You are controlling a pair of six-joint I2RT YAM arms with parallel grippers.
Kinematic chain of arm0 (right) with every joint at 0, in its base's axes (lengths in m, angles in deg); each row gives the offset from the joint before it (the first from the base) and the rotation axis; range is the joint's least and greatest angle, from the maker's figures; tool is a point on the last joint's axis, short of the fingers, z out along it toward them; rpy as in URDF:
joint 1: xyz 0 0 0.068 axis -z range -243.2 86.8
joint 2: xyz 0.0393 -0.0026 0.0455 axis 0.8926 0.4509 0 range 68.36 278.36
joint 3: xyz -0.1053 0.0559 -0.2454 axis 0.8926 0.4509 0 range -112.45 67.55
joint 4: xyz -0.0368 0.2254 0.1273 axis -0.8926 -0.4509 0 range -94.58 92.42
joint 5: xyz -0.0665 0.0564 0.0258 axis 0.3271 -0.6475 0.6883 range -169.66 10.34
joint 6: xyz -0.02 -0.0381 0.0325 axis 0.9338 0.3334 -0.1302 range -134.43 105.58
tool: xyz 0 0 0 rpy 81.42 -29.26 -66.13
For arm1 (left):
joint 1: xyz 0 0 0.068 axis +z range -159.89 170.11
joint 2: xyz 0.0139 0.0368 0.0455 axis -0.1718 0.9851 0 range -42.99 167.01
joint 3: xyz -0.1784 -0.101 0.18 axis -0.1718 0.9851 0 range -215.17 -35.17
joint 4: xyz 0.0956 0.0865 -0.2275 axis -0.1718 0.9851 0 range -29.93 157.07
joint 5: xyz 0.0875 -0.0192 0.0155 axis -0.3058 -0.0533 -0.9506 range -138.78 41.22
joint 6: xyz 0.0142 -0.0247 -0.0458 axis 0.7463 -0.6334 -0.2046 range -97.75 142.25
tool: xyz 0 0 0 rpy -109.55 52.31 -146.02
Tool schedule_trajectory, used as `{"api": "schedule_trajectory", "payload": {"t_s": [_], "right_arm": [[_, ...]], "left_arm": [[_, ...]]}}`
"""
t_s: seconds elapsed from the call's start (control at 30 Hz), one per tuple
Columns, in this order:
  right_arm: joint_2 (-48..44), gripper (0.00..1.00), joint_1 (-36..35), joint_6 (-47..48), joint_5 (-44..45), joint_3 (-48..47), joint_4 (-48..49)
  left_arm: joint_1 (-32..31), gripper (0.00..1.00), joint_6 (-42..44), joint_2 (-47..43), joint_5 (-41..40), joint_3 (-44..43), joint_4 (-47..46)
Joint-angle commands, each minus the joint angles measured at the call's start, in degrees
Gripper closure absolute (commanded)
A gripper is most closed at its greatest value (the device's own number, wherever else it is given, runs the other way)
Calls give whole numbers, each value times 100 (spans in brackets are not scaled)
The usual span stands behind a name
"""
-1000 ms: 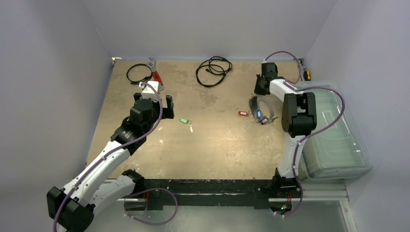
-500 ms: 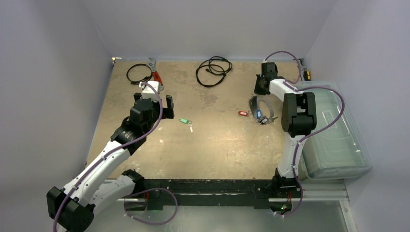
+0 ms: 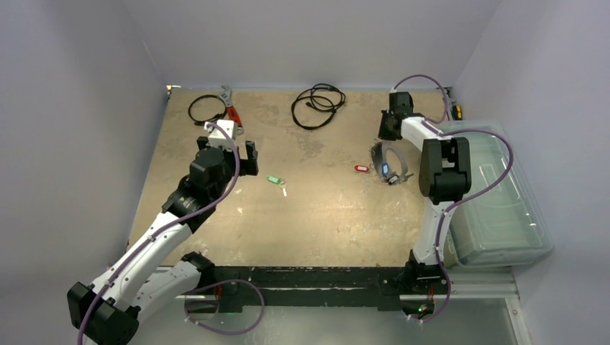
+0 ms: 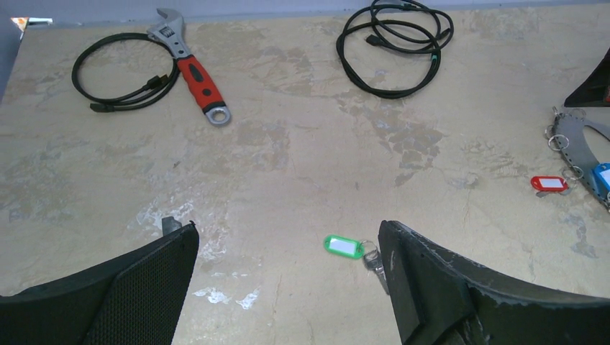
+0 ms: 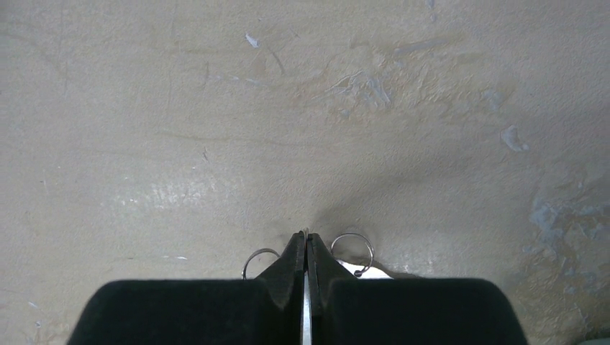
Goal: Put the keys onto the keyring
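Observation:
My right gripper [image 3: 385,134] is at the far right of the table. In the right wrist view it [image 5: 306,241] is shut on the thin edge of the silvery keyring [image 5: 305,305], with a small wire loop [image 5: 352,248] on either side. The keyring [image 3: 393,159] lies below it, with a blue-tagged key [image 3: 385,170] on it and a red-tagged key [image 3: 361,169] just to its left. My left gripper [image 4: 288,237] is open above the table. A green-tagged key [image 4: 344,246] lies on the table, to the right of that gripper.
A red-handled wrench [image 4: 194,72] and two coiled black cables [image 4: 126,72] [image 4: 395,43] lie along the far edge. A clear plastic bin [image 3: 503,194] stands beside the table's right side. A small yellow-black object [image 3: 457,110] sits at the far right corner.
The right jaws have closed the last bit onto the keyring's edge. The left arm has shifted slightly, its gripper still open.

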Motion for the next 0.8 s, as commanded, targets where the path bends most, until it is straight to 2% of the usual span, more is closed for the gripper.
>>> {"api": "schedule_trajectory", "payload": {"t_s": [0.0,0.33,0.53,0.77], "right_arm": [[-702,100,25,169,-104,149,310],[-1775,100,12,391,-777,981,972],[-2523,100,3,355,-1625,1316,1242],[-3456,100,-1,185,-2277,1720,1640]], "left_arm": [[-1,5,91,-133,-49,-13,-300],[-1,5,159,-221,-34,68,-413],[-1,5,145,-341,-428,133,-531],[-1,6,392,-405,399,166,-628]]}}
